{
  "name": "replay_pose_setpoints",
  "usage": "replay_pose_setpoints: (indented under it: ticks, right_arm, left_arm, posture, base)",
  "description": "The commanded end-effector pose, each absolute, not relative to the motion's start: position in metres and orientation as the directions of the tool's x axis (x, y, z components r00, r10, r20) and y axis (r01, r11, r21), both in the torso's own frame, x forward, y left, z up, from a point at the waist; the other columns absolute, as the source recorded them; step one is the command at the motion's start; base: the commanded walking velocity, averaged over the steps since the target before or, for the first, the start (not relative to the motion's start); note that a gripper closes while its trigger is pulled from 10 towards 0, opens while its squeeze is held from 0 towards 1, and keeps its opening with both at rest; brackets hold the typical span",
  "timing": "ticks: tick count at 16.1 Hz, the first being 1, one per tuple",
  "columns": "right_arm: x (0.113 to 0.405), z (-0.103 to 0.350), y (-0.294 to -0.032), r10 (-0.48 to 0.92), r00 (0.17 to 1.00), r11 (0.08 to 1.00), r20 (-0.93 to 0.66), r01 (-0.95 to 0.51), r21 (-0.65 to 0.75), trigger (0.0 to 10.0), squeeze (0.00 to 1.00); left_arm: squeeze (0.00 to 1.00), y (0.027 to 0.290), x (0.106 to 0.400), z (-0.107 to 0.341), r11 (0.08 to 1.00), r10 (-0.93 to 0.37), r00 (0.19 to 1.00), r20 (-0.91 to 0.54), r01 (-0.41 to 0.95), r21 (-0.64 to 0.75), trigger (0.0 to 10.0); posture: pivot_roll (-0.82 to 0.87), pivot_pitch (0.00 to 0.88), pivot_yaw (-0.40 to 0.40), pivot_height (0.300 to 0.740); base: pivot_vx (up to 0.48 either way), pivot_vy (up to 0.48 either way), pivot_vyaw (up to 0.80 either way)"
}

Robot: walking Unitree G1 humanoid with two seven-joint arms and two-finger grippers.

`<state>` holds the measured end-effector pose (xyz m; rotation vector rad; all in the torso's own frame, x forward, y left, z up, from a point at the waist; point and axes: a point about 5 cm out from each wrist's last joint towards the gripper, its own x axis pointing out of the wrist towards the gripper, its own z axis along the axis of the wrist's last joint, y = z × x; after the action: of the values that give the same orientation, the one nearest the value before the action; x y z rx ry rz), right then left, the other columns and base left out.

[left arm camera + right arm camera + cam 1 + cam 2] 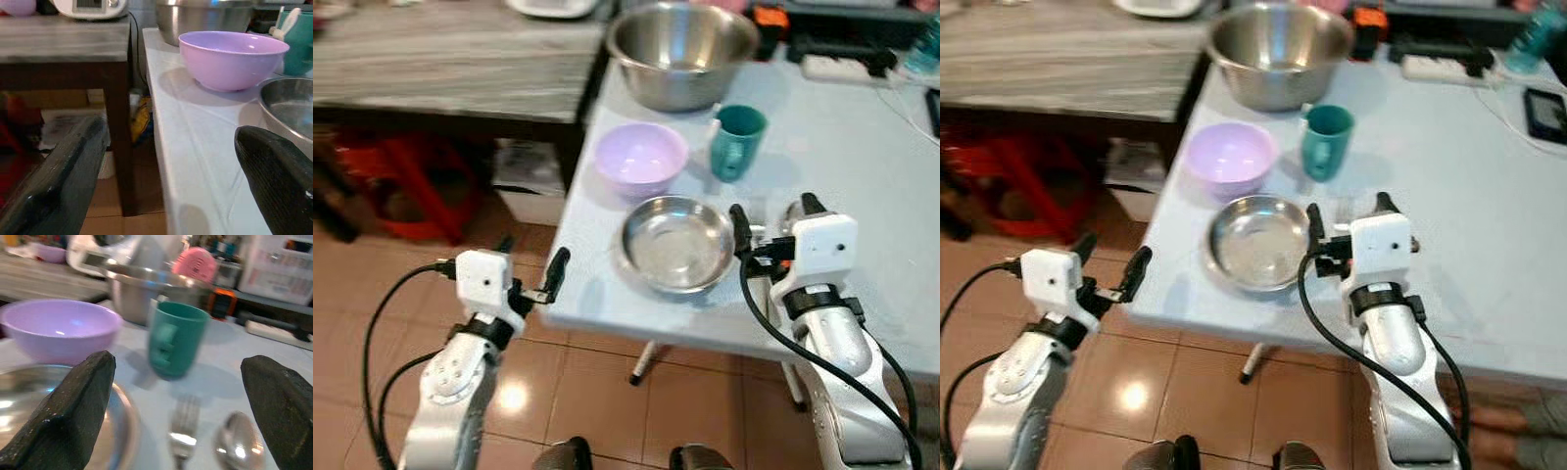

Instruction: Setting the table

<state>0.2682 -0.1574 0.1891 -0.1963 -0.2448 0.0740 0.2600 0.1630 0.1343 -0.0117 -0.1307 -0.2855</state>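
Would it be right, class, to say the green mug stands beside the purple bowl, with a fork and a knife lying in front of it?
Not quite. The green mug stands beside the purple bowl, but a fork and a spoon, not a knife, lie in front of it. The right wrist view shows them.

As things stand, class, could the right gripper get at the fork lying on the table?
Probably yes. The right gripper is open, with the fork on the table between and just ahead of its fingers; nothing blocks it. The spoon lies close beside.

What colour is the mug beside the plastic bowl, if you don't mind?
The mug is teal green, clearest in the right wrist view.
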Motion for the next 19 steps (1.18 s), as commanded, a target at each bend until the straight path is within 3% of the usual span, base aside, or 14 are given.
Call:
replay_pose_setpoints:
  ticks: [1, 3, 7, 11, 19]
  right_arm:
    - [0.270, 0.184, -0.160, 0.088, 0.976, 0.980, 0.200, -0.049, -0.190, 10.0, 0.00]
    - [0.275, 0.182, -0.164, 0.059, 0.983, 0.986, 0.172, -0.030, -0.165, 10.0, 0.00]
    - [0.278, 0.179, -0.165, 0.072, 0.988, 0.985, 0.140, -0.048, -0.163, 10.0, 0.00]
    - [0.285, 0.175, -0.166, 0.064, 0.994, 0.996, 0.087, -0.058, -0.065, 10.0, 0.00]
    - [0.291, 0.161, -0.151, 0.157, 0.987, 0.987, -0.032, -0.155, 0.042, 10.0, 0.00]
  left_arm:
    - [0.00, 0.163, 0.257, 0.135, 0.951, -0.308, 0.942, 0.132, 0.306, 0.035, 10.0]
    - [0.00, 0.158, 0.252, 0.131, 0.912, -0.411, 0.906, 0.099, 0.411, 0.024, 10.0]
    - [0.00, 0.163, 0.254, 0.133, 0.878, -0.478, 0.871, 0.114, 0.479, 0.027, 10.0]
    - [0.00, 0.168, 0.256, 0.131, 0.865, -0.502, 0.860, 0.097, 0.495, 0.082, 10.0]
    - [0.00, 0.170, 0.261, 0.128, 0.862, -0.507, 0.857, 0.094, 0.505, 0.047, 10.0]
  posture:
    - [-0.17, 0.216, 0.030, 0.740]
    - [-0.16, 0.214, 0.027, 0.740]
    - [-0.16, 0.204, 0.016, 0.740]
    - [-0.16, 0.195, 0.017, 0.740]
    - [-0.16, 0.187, 0.010, 0.740]
  base:
    - [0.000, 0.000, 0.00]
    - [0.000, 0.000, 0.00]
    - [0.000, 0.000, 0.00]
    - [0.000, 0.000, 0.00]
    - [0.000, 0.000, 0.00]
